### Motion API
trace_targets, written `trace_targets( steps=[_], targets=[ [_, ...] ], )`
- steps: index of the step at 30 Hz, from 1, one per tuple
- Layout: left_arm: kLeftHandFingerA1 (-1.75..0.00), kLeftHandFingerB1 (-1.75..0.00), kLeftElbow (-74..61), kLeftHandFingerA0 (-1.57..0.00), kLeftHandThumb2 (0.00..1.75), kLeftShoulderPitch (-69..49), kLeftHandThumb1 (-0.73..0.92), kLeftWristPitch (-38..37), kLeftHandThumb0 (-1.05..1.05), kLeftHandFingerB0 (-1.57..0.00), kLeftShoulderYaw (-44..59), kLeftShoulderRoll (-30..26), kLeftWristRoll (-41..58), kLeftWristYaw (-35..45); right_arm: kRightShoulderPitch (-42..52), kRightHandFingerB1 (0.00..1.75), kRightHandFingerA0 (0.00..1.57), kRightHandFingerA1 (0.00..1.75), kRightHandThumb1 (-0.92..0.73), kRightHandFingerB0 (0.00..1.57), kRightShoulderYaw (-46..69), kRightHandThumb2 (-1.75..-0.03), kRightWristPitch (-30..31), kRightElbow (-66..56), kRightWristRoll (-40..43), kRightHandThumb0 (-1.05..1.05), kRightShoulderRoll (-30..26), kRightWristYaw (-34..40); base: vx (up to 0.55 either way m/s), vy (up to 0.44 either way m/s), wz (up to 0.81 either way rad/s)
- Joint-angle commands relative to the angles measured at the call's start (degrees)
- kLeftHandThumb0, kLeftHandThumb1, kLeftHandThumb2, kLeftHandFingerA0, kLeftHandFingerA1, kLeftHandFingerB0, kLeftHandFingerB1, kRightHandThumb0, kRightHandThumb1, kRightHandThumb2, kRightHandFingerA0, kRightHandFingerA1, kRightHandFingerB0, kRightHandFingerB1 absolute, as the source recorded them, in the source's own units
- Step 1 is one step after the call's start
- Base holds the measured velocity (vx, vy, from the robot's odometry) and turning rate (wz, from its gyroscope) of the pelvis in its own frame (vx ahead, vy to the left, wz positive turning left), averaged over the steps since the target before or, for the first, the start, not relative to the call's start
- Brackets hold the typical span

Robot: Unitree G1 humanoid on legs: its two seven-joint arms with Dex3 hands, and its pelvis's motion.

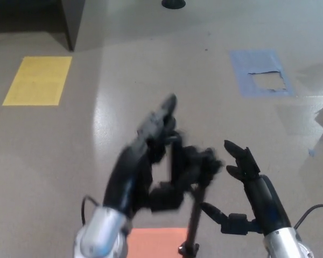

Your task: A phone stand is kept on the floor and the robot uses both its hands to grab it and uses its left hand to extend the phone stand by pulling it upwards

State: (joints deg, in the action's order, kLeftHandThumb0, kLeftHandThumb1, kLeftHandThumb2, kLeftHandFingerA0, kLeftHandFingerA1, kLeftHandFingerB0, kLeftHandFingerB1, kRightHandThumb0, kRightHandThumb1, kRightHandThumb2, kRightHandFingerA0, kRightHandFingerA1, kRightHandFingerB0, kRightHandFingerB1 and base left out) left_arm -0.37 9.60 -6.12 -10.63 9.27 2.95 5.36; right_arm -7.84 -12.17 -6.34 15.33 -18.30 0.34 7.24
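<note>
The black phone stand (200, 164) rises from the floor on a thin pole (194, 217), with its phone clamp at the top. My left hand (151, 156) is blurred by motion and lies across the clamp's left side. Its fingers (160, 118) stretch up past the clamp, the thumb (167, 196) curls below it, and it looks open, not closed on anything. To the right of the stand, my right hand (246, 185) is open, fingers apart. Its thumb (215, 213) points toward the pole with a small gap between them.
On the grey floor lie a yellow patch (37, 80) at the far left, a torn blue patch (261, 72) at the far right, and an orange patch (156, 242) by the pole's foot. A dark cabinet (75, 21) stands at the back left. A cable (312, 212) loops near my right forearm.
</note>
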Motion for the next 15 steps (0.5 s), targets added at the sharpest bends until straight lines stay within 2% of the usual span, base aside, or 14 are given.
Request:
trace_targets(
  steps=[1,2,3,7,8,11,14,15],
  targets=[
    [-0.03,0.0,10.8,0.0,0.8,15.8,0.46,14.8,-0.8,0.0,7.6,2.8,0.4,-11.1,-1.7,0.52,0.32,0.64,-0.49,0.22,-1.3,-0.57,0.2,3.6,-3.0,-0.56,1.2,4.2,0.0,0.0,0.0],
    [-0.08,-0.02,14.2,0.0,0.79,20.5,0.43,16.3,-0.75,0.0,8.8,2.8,-1.5,-14.3,-1.5,0.52,0.32,0.65,-0.49,0.22,-1.6,-0.57,0.6,3.5,-3.2,-0.54,1.5,4.3,0.0,0.0,0.0],
    [-0.25,-0.14,15.7,-0.02,0.8,22.0,0.38,16.5,-0.66,0.0,9.4,3.2,-1.9,-15.9,-1.3,0.51,0.31,0.64,-0.51,0.22,-1.7,-0.57,1.1,3.1,-3.3,-0.54,1.5,4.2,0.0,0.0,0.0],
    [-0.25,-0.14,18.0,-0.02,0.8,23.9,0.38,16.4,-0.66,0.0,10.2,3.5,-2.5,-17.4,-1.2,0.51,0.31,0.64,-0.51,0.22,-1.8,-0.57,1.4,2.8,-3.6,-0.54,1.6,4.2,0.0,0.0,0.0],
    [-0.24,-0.1,20.5,0.0,0.76,26.9,0.4,19.1,-0.68,0.0,12.5,4.1,0.2,-18.4,-1.6,0.51,0.32,0.62,-0.51,0.23,-1.5,-0.56,0.9,3.3,-3.4,-0.51,1.8,4.6,0.0,0.0,0.0],
    [-0.11,0.0,22.6,0.0,0.72,29.1,0.41,21.1,-0.72,0.0,15.0,5.1,3.2,-18.1,-2.7,0.51,0.32,0.63,-0.52,0.23,-1.3,-0.56,0.9,3.6,-3.5,-0.52,1.8,4.6,0.0,0.0,0.0],
    [-0.11,0.0,23.4,0.0,0.72,29.8,0.41,21.1,-0.72,0.0,15.8,5.5,3.4,-18.0,-2.9,0.51,0.32,0.63,-0.52,0.23,-1.2,-0.56,1.0,3.7,-3.6,-0.52,1.8,4.7,0.0,0.0,0.0],
    [-0.19,-0.05,23.9,0.0,0.67,30.8,0.32,22.5,-0.57,0.0,17.7,6.7,7.0,-16.7,-4.5,0.51,0.32,0.61,-0.49,0.24,-0.8,-0.59,1.6,4.1,-3.2,-0.53,1.7,4.2,0.0,0.0,0.0]
  ],
)
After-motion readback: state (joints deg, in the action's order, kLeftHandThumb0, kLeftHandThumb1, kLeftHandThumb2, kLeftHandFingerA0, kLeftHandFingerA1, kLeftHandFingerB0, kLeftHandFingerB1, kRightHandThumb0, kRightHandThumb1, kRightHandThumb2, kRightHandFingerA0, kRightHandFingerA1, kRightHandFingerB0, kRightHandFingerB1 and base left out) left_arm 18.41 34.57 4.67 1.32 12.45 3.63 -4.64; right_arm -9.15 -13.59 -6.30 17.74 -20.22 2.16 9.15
